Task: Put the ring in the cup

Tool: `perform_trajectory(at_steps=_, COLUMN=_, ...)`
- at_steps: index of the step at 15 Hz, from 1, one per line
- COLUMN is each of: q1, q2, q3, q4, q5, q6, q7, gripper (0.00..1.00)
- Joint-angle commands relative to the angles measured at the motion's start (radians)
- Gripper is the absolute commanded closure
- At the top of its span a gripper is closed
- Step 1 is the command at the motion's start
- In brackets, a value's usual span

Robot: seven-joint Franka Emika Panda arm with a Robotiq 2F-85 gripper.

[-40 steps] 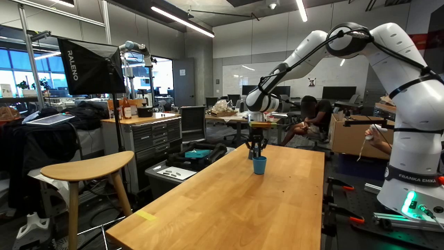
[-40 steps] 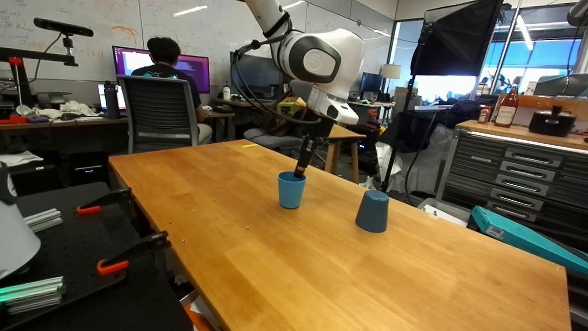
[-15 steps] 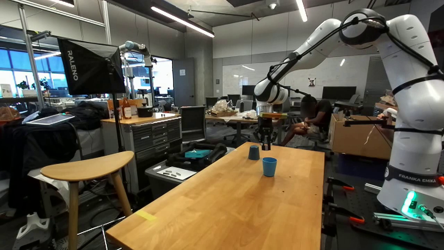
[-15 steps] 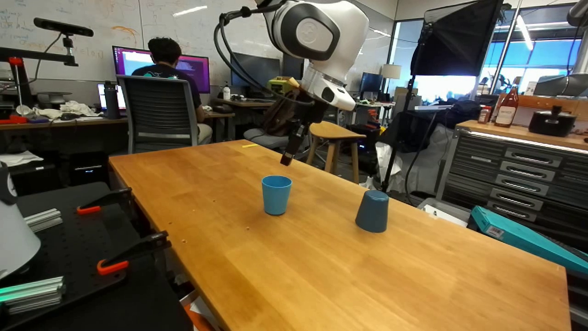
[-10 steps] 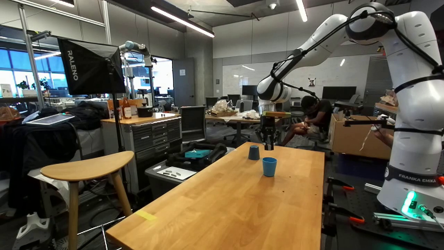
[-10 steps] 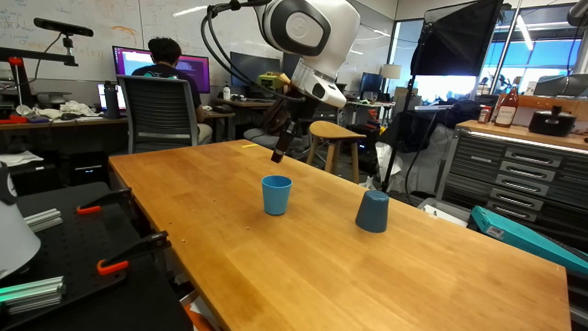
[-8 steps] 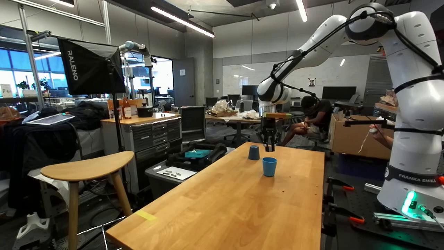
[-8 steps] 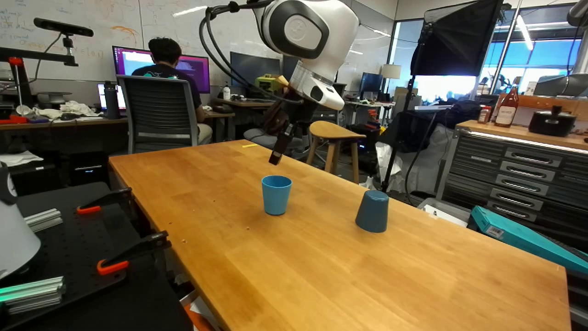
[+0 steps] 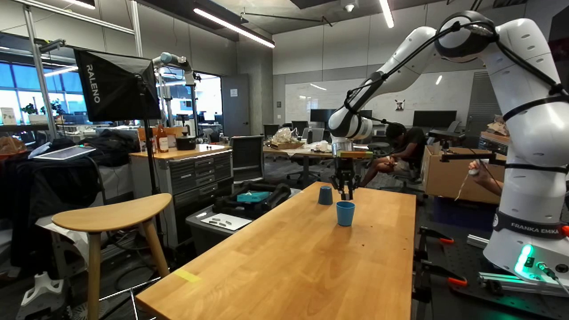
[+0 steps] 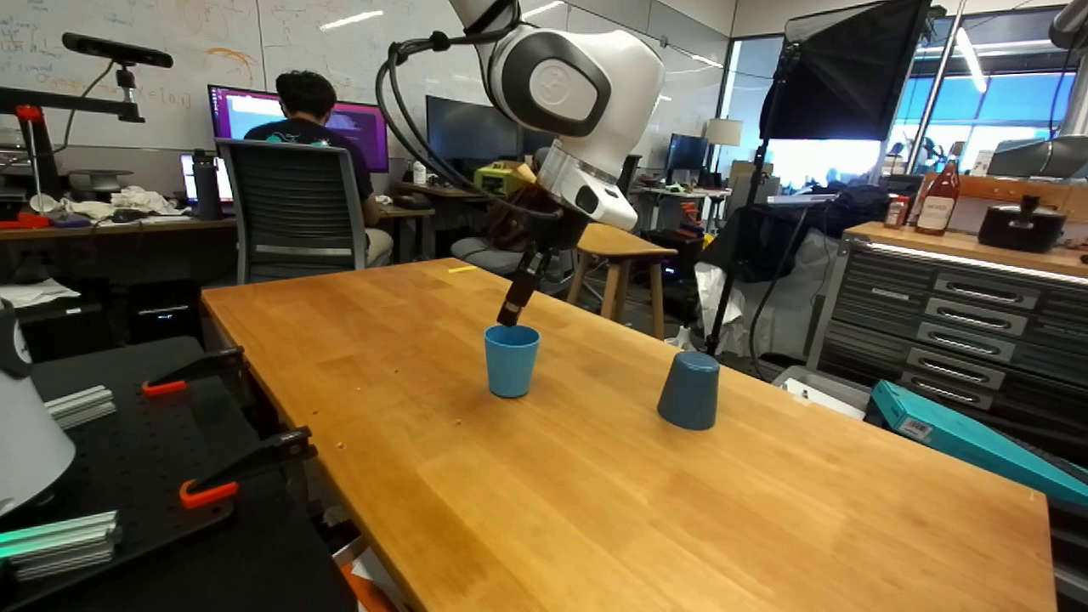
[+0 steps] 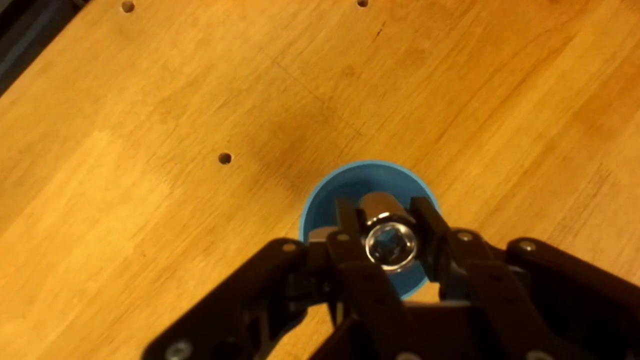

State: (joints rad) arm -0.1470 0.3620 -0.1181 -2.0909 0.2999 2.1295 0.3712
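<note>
Ok so from where I'm standing, the claw point(image 9: 346, 197) has the ring point(image 11: 387, 226) pinched between its two fingers, shiny metal with a round hollow end facing up. It's right over the mouth of the blue cup point(image 10: 511, 371), which stands upright on the table point(image 10: 646, 510). Can't tell if the tips dip past the rim. Darker cup point(image 10: 689, 393) sits upside down, apart.

RALENO point(image 9: 93, 84) (softbox point(image 9: 119, 89)), FRANKA EMIKA point(image 9: 534, 227) (rbt base point(image 9: 542, 250))
</note>
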Motion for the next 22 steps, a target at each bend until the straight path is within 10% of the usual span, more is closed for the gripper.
perform_trajectory(at_steps=1, q1=0.001, q2=0.037, q3=-0.010, q4=0.043, q5=0.021, q6=0.009, q7=0.001, gripper=0.85)
perform_trajectory(at_steps=5, q1=0.001, q2=0.060, q3=-0.011, q4=0.059, q5=0.016, q6=0.019, q7=0.001, gripper=0.89)
perform_trajectory(at_steps=6, q1=0.001, q2=0.064, q3=-0.012, q4=0.064, q5=0.014, q6=0.012, q7=0.003, gripper=0.82)
perform_trajectory(at_steps=7, q1=-0.002, q2=0.078, q3=-0.012, q4=0.074, q5=0.016, q6=0.016, q7=-0.002, gripper=0.44)
perform_trajectory(at_steps=12, q1=0.001, q2=0.075, q3=-0.009, q4=0.067, q5=0.017, q6=0.019, q7=-0.003, gripper=0.12)
perform_trajectory(at_steps=13, q1=0.002, q2=0.070, q3=-0.010, q4=0.061, q5=0.015, q6=0.024, q7=-0.005, gripper=0.55)
perform_trajectory(at_steps=15, q1=0.003, q2=0.055, q3=-0.008, q4=0.049, q5=0.017, q6=0.026, q7=-0.008, gripper=0.51)
perform_trajectory(at_steps=20, q1=0.007, q2=-0.015, q3=-0.009, q4=0.013, q5=0.010, q6=0.012, q7=-0.015, gripper=0.90)
perform_trajectory(at_steps=21, q1=0.009, q2=-0.041, q3=-0.012, q4=0.003, q5=-0.001, q6=0.003, q7=-0.015, gripper=0.52)
perform_trajectory(at_steps=22, q1=0.015, q2=-0.070, q3=-0.018, q4=-0.006, q5=-0.022, q6=-0.003, q7=-0.012, gripper=0.51)
